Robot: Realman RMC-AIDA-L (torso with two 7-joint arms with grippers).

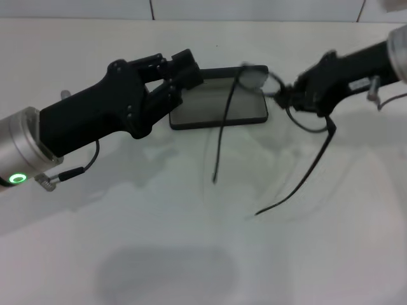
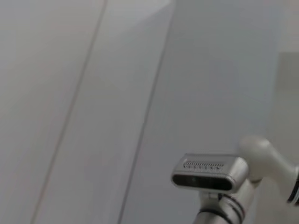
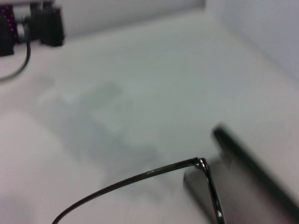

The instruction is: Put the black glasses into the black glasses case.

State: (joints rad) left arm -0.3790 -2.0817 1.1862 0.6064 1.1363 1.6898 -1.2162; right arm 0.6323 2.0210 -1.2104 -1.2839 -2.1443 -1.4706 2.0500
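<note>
The black glasses case [image 1: 203, 103] lies open at the table's far middle, grey lining up. My left gripper [image 1: 181, 76] is high above the case's left end, at its back corner. My right gripper [image 1: 281, 95] is shut on the black glasses [image 1: 254, 76], holding them in the air over the case's right end. One temple arm [image 1: 222, 130] hangs across the lining; the other trails toward me on the right. The right wrist view shows a temple arm [image 3: 140, 177] and the dark edge of the case [image 3: 243, 156]. The left wrist view shows neither thing.
White table [image 1: 191, 254] spreads out in front of the case, with a wall behind it. A cable hangs from my left arm [image 1: 76, 171]. The left wrist view shows only wall and my head camera [image 2: 208, 172].
</note>
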